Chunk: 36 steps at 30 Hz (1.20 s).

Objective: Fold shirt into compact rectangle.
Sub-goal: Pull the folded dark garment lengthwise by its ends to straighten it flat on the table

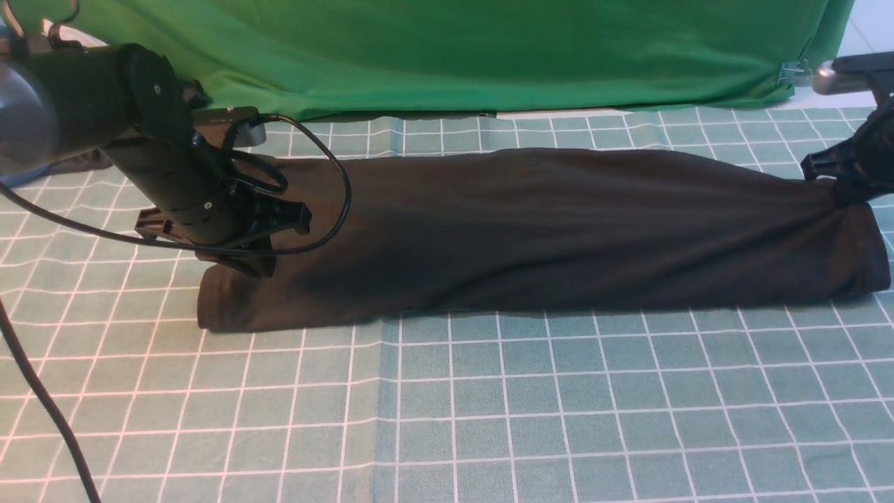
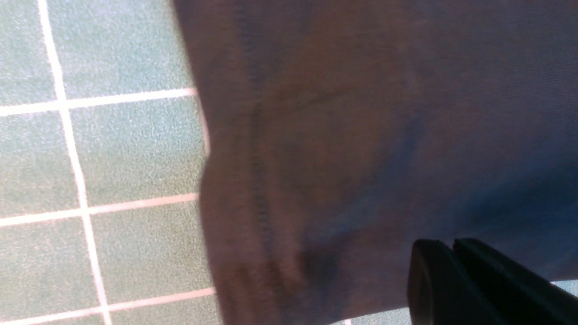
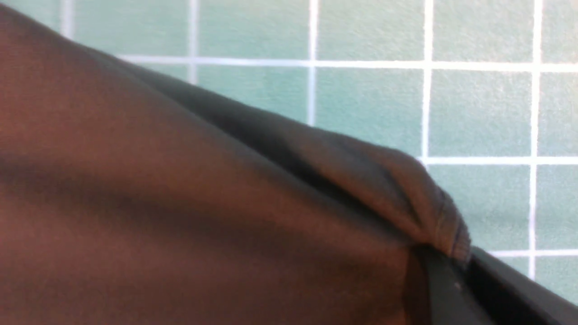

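The left claw (image 1: 243,264), black and two-fingered, is seen at the left of the scene with its jaws pressed together, only a thin seam being left between them in the left wrist view (image 2: 451,248). Its tips are held above the left end of the black shirt (image 1: 559,230), but whether cloth is pinched between them cannot be told. A thin black cable (image 1: 336,202) is looped out from the arm above that claw and hangs in front of the shirt's left part. In the left wrist view the shirt (image 2: 361,135) is shown with a stitched hem along its edge. The shirt is laid as one long, low band across the middle of the tabletop (image 1: 489,405), which is covered by a teal cloth checked with white lines. The band is stretched from the left claw to the right claw, its near edge lying on the checked cloth, and a green fabric backdrop (image 1: 489,49) is hung behind it. At the right end the fabric is drawn up into a gathered corner, and the right claw (image 1: 841,194) is closed upon that corner. In the right wrist view a ribbed fold of the shirt (image 3: 180,203) is bunched and caught at the tips of that claw (image 3: 465,268), with slack cloth sloping away from it and the checked tabletop seen beyond.
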{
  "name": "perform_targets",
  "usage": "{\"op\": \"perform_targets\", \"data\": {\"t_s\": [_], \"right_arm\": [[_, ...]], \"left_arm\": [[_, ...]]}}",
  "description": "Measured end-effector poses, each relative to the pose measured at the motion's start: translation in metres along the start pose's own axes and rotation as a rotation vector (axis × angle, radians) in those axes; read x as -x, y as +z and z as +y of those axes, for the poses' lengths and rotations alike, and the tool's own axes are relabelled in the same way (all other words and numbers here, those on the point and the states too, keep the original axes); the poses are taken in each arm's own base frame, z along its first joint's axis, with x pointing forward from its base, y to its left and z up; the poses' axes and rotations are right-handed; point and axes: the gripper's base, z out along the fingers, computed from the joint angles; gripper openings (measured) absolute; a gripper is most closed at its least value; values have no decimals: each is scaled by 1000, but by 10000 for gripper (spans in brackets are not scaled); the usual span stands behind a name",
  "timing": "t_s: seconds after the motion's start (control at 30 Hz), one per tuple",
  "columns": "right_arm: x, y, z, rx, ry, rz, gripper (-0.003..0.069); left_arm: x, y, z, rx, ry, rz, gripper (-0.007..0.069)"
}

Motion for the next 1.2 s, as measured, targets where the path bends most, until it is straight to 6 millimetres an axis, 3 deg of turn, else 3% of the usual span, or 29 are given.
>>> {"op": "perform_targets", "data": {"t_s": [0.03,0.13,0.27,0.43,0.53,0.63,0.67,0.7,0.8,1.0,1.07,1.17,1.2], "right_arm": [[0,1,-1,-1,3,1,80],[-2,9,-5,-7,8,8,222],[3,1,-8,-25,-8,5,412],[28,-38,-6,-13,48,-125,405],[46,-61,10,51,-10,-229,371],[55,-67,28,97,-78,-273,374],[60,-64,42,126,-128,-287,394],[61,-64,44,129,-130,-289,397],[63,-35,71,167,-199,-259,442],[49,27,95,202,-249,-139,453],[46,39,98,205,-254,-121,447],[46,44,98,200,-252,-133,356],[47,44,98,196,-250,-146,271]], "left_arm": [[0,0,0,0,0,0,7],[0,0,0,0,0,-2,7],[0,0,0,0,0,-2,7],[0,0,0,0,0,0,7],[0,0,0,-3,-2,0,7],[0,0,-1,-7,-6,0,7],[0,0,-1,-10,-9,-1,7],[0,0,-1,-11,-10,-1,7],[0,0,-2,-17,-15,5,7],[-4,0,-2,-24,-15,39,7],[-4,0,-2,-24,-11,41,7],[-4,0,-2,-24,-8,41,7],[-4,0,-2,-25,-9,41,7]]}}
